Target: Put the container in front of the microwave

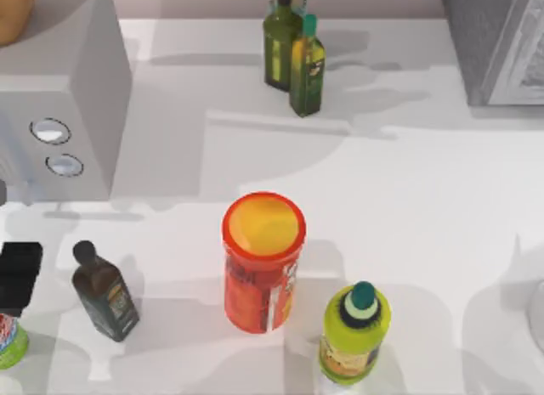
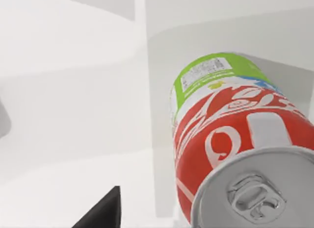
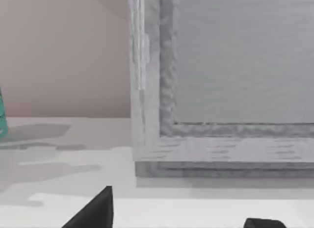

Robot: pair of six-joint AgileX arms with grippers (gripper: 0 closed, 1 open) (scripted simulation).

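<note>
Left wrist view: container seemingly upright, silver top toward camera; left claw grip unclear.

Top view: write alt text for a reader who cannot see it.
At the table's lower left edge, the left gripper hangs just above the container, below the microwave. A dark bottle, an orange-red canister and a yellow-green bottle stand along the near side; two olive bottles stand at the far side.
</note>
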